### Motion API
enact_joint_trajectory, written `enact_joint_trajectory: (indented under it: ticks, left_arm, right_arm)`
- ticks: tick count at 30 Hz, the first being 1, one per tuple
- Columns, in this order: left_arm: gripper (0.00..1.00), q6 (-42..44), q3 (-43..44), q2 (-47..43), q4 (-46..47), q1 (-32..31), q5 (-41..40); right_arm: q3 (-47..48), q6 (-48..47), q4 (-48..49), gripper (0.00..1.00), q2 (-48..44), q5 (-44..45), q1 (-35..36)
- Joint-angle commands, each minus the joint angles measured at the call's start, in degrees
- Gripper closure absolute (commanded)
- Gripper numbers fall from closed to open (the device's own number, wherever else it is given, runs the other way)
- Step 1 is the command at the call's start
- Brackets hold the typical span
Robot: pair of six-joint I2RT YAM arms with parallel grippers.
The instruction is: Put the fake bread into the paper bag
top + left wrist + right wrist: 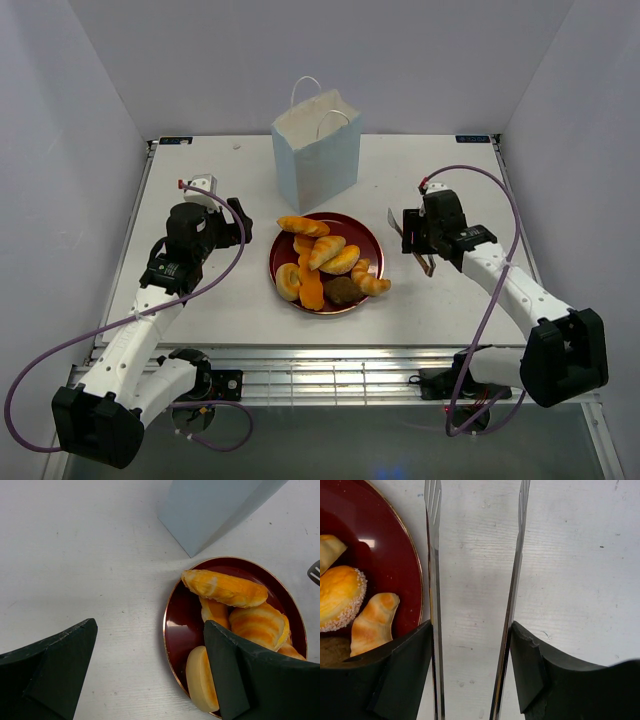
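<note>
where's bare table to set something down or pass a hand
Free: the back corners either side of the bag; the strip in front of the plate. Crowded: the plate, piled with bread, with narrow gaps to the left gripper and the tongs.

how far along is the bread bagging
Done: nothing yet; the pastries all sit on the red plate, and none shows in the blue bag. In hand: the right gripper holds metal tongs, empty, beside the plate; the left gripper is open. Left: every piece.
</note>
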Motion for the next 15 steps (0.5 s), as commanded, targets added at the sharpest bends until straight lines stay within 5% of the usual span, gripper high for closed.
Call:
enact_joint_trajectory:
  ticks: [1, 15]
  left_arm:
    - [0.02, 0.34, 0.84, -1.22, 1.57, -0.07, -0.51]
    - [0.02, 0.61, 0.67, -0.69, 1.57, -0.07, -2.27]
  right_arm:
    - [3.02, -1.79, -3.81, 0.35, -3.64, -2.53, 0.25]
    - [4.52, -2.40, -11.38, 0.39, -12.52, -11.74, 2.27]
